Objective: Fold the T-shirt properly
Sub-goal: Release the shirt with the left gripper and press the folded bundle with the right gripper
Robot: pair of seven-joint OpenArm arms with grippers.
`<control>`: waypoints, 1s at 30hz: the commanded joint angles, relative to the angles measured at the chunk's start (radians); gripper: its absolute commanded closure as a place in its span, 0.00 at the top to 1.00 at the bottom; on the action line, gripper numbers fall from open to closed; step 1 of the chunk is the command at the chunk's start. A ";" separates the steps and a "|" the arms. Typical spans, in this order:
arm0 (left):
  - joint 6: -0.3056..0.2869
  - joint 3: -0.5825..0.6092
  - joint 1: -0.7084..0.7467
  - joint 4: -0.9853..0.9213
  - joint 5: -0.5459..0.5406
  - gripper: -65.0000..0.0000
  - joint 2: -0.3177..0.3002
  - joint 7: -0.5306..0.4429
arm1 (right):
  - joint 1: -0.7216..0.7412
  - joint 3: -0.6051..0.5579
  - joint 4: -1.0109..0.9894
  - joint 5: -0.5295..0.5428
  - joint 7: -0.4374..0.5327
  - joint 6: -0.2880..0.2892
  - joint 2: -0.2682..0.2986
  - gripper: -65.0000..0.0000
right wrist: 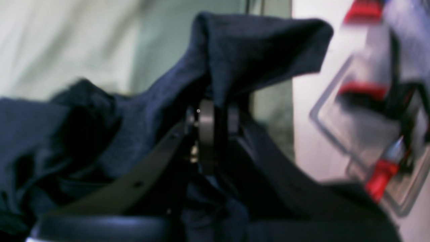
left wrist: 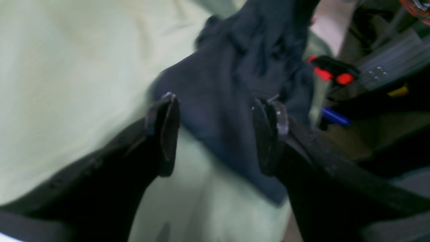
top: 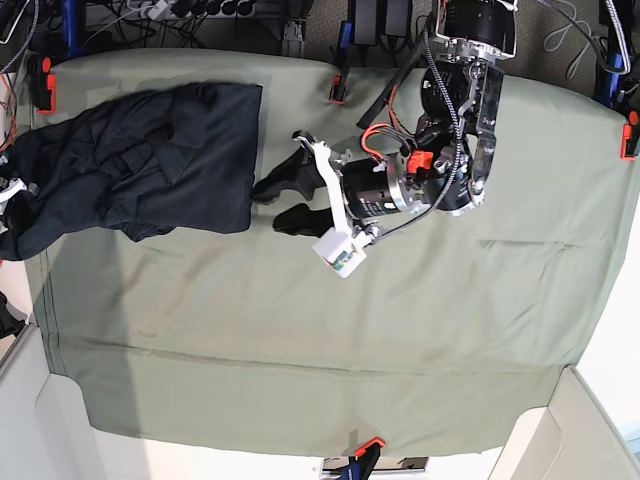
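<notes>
The tabletop, draped in an olive-green cloth, is carrying the T-shirt at its far left corner, where the dark long-sleeved garment is lying bunched and creased, part of it spilling over the left edge. The shirt looks partly folded already; the step in hand looks like folding it further.

The left arm is reaching in from the far edge, its left tool hovering with jaws apart beside the shirt's near-centre edge, the fabric lying well below them and not pinched.

The right tool, at the left edge and barely visible from the base view, is clamped together on a raised fold of the T-shirt, cloth draping over its fingertips.

Next, the left tool probably stays open and draws away, while the right tool brings its cloth inward and lets go.
</notes>
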 commanded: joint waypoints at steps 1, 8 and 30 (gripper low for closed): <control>-0.009 -0.020 -0.001 0.018 -0.023 0.57 -0.012 -0.023 | 0.011 0.007 0.032 0.039 0.002 0.005 0.018 0.00; -0.009 -0.068 0.053 0.001 -0.022 0.57 -0.055 -0.030 | 0.002 0.007 0.204 0.130 -0.119 0.030 -0.086 0.00; -0.009 -0.068 0.157 -0.002 -0.030 0.57 -0.058 -0.034 | -0.194 -0.395 0.421 -0.039 -0.064 0.027 -0.312 0.52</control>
